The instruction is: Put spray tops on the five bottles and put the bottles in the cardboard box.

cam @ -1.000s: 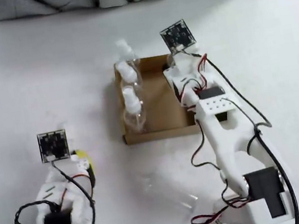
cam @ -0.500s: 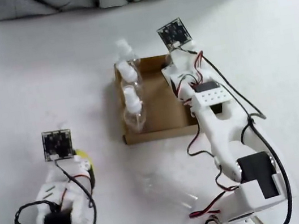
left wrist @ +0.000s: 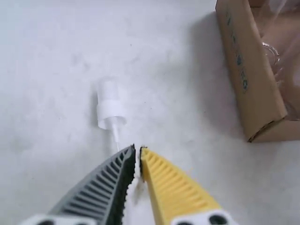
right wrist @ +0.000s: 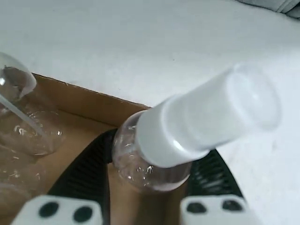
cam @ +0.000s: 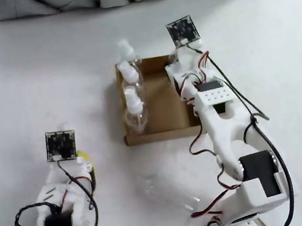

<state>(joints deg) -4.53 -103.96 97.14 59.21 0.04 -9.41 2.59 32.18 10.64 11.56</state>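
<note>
Cardboard box, brown, shallow and open-topped [cam: 166,135], sits near the middle of the wide white table [cam: 28,70], with white surface showing on all four sides. Three clear plastic bottles with white spray tops [cam: 133,101] lie in a row along its left wall, the farthest top poking past the far edge. Bare cardboard floor shows between that row and the right wall. At the far right corner the right gripper [right wrist: 159,157] clasps a fourth clear capped bottle [right wrist: 206,122], tilted, its cap reaching beyond the rim. Another clear bottle [cam: 173,193] lies on the table between the arms. The left gripper [left wrist: 137,152] is closed on nothing, its tip just beside the thin tube of a loose white spray top [left wrist: 110,105].
</note>
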